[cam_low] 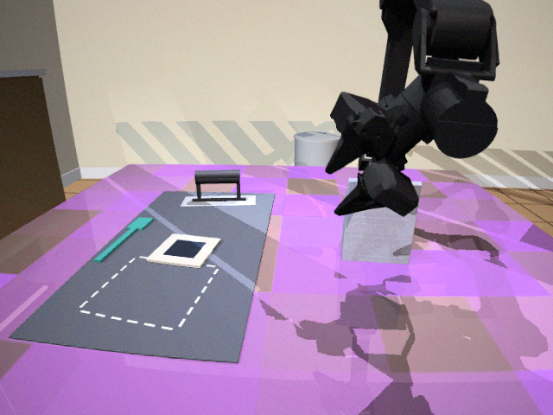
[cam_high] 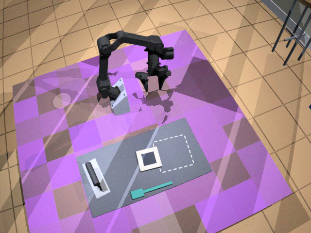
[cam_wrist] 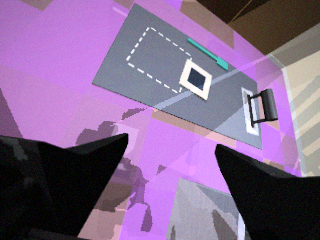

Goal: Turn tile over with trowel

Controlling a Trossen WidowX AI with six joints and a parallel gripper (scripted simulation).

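Note:
The tile [cam_high: 139, 162] [cam_low: 209, 251] [cam_wrist: 204, 91] lies flat on the grey mat [cam_high: 115, 162] [cam_low: 205, 346] [cam_wrist: 112, 75], its dark marked square facing up. It covers part of one side of the dashed outline [cam_high: 164, 172] [cam_low: 167, 328] [cam_wrist: 149, 28] and lies mostly outside it. The small trowel [cam_high: 92, 173] [cam_low: 217, 176] [cam_wrist: 270, 104], a pale plate with a raised dark handle, rests at the mat's far end from the outline. My gripper [cam_high: 153, 89] [cam_low: 333, 193] [cam_wrist: 171, 143] is open and empty, raised above the purple table beside the mat, away from both tile and trowel.
A flat teal paddle-shaped tool [cam_high: 137, 193] [cam_low: 141, 223] [cam_wrist: 222, 63] lies along the mat's edge farthest from the arm. A grey block [cam_high: 122, 106] [cam_low: 377, 236] [cam_wrist: 195, 210] stands by the arm's base. A pale cylinder [cam_low: 314, 150] stands beyond the table.

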